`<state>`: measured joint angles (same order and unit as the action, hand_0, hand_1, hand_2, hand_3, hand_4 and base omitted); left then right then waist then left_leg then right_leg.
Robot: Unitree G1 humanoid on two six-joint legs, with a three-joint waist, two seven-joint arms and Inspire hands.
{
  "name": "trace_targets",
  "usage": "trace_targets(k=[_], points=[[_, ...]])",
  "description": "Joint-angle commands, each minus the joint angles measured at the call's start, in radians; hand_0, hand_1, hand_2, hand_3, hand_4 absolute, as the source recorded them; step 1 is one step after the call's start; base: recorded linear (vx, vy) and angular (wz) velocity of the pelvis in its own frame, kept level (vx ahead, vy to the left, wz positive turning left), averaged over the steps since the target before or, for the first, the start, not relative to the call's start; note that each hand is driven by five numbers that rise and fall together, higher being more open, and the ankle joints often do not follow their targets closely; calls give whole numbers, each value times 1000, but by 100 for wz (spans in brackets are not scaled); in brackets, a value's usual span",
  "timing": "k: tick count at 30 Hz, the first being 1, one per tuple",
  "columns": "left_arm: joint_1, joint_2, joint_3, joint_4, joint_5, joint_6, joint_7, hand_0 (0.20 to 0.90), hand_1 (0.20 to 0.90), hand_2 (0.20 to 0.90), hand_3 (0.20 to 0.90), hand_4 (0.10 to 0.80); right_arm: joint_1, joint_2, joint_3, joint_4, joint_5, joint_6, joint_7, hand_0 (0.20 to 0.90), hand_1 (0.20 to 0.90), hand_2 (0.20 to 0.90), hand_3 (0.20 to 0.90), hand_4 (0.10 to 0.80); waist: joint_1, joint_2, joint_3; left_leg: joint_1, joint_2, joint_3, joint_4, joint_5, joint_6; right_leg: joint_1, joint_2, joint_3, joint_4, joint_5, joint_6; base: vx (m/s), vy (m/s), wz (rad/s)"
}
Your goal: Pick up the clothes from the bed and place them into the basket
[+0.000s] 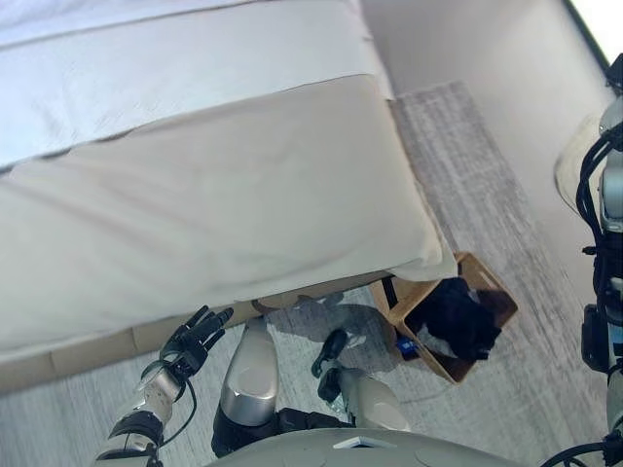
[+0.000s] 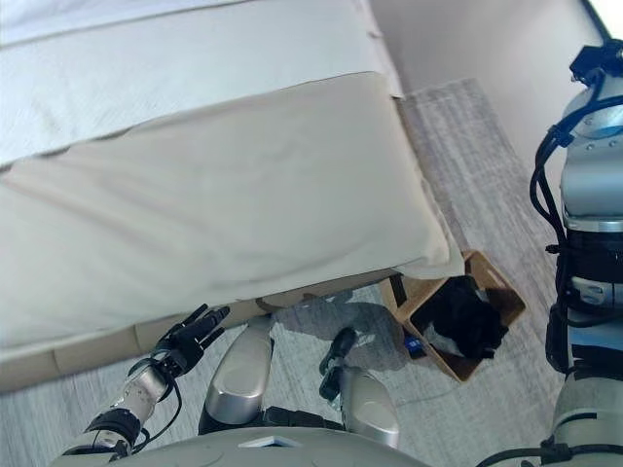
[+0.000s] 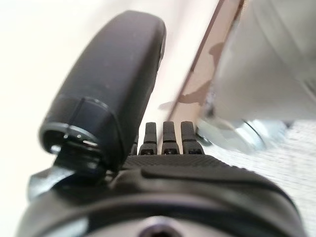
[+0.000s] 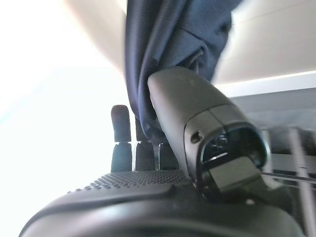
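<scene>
A wooden basket stands on the floor by the bed's near right corner, with dark clothes in it. The bed has a smooth beige cover. In the right wrist view my right hand pinches a dark navy cloth between thumb and fingers, and the cloth hangs past them. My right arm is raised at the right edge, beside the basket. My left hand is open with straight fingers, low by the bed's front edge. It also shows in the left wrist view, holding nothing.
Grey floor lies to the right of the bed and under the basket. White bedding covers the far part of the bed. A small blue thing lies at the basket's near side.
</scene>
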<state>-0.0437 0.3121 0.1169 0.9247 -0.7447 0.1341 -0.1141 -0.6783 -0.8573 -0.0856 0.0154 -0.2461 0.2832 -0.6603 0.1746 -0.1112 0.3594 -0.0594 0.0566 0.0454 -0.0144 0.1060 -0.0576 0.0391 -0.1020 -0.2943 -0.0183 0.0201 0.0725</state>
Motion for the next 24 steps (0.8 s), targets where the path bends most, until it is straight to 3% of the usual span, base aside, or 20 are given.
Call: trace_targets(k=[1, 9, 14, 18, 24], points=[[42, -31, -75, 62, 7, 1, -6, 900, 900, 900, 900, 800, 33, -108, 24, -20, -6, -93, 9, 300, 300, 300, 200, 100, -45, 51, -216, 62, -39, 36, -29, -125, 54, 31, 38, 6, 52, -93, -9, -23, -78, -39], [31, -48, -124, 66, 17, -3, -24, 900, 900, 900, 900, 800, 122, -98, 43, 91, 14, -128, 175, 300, 300, 300, 200, 100, -107, 67, -210, 81, -31, 78, -5, -134, 39, 36, 52, 49, 22, -73, -22, -29, -132, -33], [-44, -17, -171, 72, -35, -11, -18, 900, 900, 900, 900, 800, 19, -78, 161, 327, 97, -141, 215, 300, 300, 300, 200, 100, -116, 82, -115, 10, -12, 98, 46, -125, 21, -25, 56, 42, 29, -58, -31, -221, -165, -24], [-114, 0, -210, 65, -88, -16, -12, 900, 900, 900, 900, 800, -89, -66, 274, 515, 126, -66, 211, 300, 300, 300, 200, 100, -117, 95, -41, -60, 1, 99, 81, -116, 14, -82, 58, 44, 25, -43, -35, -218, -151, -16], [-230, 10, -288, 33, -190, -53, -12, 900, 900, 900, 900, 800, -243, -38, 391, 737, 200, 43, 113, 300, 300, 300, 200, 100, -125, 137, 75, -212, 7, 74, 156, -104, 6, -216, 49, 40, 67, -35, -46, -220, -126, -12]])
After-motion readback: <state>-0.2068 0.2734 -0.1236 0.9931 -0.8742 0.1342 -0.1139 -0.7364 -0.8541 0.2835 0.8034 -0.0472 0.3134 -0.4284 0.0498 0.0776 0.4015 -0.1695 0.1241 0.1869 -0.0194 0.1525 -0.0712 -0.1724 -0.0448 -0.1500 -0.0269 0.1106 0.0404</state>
